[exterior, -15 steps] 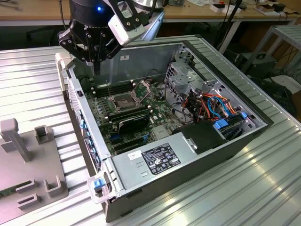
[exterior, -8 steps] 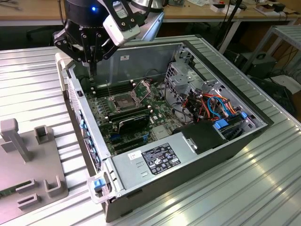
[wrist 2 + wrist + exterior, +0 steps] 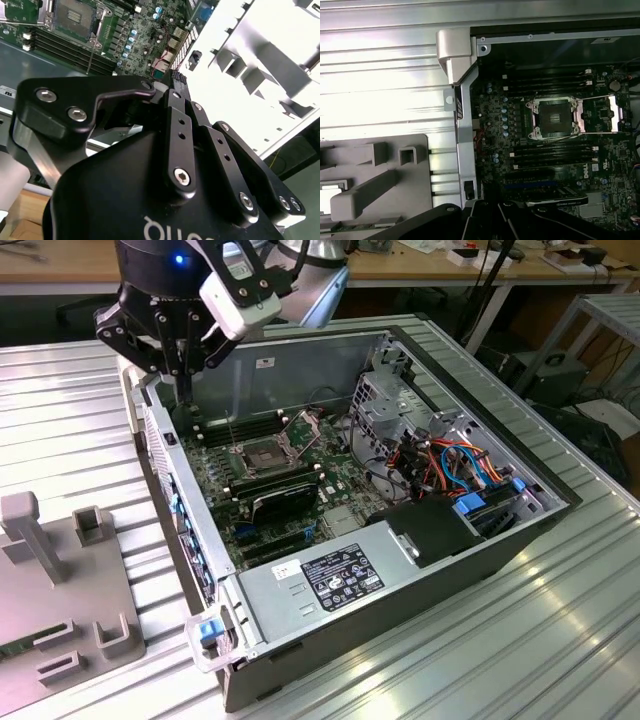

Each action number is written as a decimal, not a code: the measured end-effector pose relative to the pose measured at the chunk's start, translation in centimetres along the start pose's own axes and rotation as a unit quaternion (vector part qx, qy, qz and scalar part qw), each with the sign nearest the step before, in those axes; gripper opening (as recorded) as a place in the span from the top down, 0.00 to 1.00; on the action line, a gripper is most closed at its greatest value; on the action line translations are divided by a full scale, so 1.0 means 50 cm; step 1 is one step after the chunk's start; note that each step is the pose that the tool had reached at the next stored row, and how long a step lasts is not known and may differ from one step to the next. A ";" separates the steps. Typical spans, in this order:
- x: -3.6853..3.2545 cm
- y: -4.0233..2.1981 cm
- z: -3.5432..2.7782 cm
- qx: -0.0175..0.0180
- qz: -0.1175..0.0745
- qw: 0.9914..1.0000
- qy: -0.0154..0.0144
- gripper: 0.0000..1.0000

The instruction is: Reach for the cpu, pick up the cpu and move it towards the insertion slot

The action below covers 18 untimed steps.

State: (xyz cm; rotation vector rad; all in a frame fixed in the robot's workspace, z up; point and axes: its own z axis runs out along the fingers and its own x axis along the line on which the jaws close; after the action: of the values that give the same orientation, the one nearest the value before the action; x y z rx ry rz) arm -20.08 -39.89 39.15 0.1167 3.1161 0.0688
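Observation:
My black gripper [image 3: 186, 390] hangs over the back corner of the open computer case [image 3: 180, 530], on the exterior view's left. Its fingers look shut, and I see nothing between them in both wrist views [image 3: 174, 82] [image 3: 487, 205]. The insertion slot [image 3: 262, 453] [image 3: 75, 17] [image 3: 555, 118] is a silver-framed square socket on the green board. Its thin metal bracket [image 3: 612, 112] is swung open. A pale flat square, apparently the cpu [image 3: 330, 196], lies in a recess of the grey fixture [image 3: 375, 175], cut off by the picture's edge. The gripper is between fixture and slot.
Long dark memory slots [image 3: 550, 150] flank the socket, and a black card [image 3: 285, 498] lies beside it. A power supply [image 3: 330, 575], drive cage [image 3: 395, 400] and coloured cables [image 3: 455, 465] crowd the case. The fixture [image 3: 60, 590] has upright posts. The table is ribbed metal [image 3: 560, 640].

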 end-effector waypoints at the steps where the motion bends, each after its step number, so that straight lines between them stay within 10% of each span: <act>1: 0.002 0.000 0.000 0.000 0.000 1.000 0.000 0.89; 18: 0.045 -0.003 0.000 0.000 0.000 1.000 0.000 0.89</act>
State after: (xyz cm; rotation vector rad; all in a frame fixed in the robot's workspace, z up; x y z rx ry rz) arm -22.35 -39.88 39.12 0.1168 3.1163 0.0688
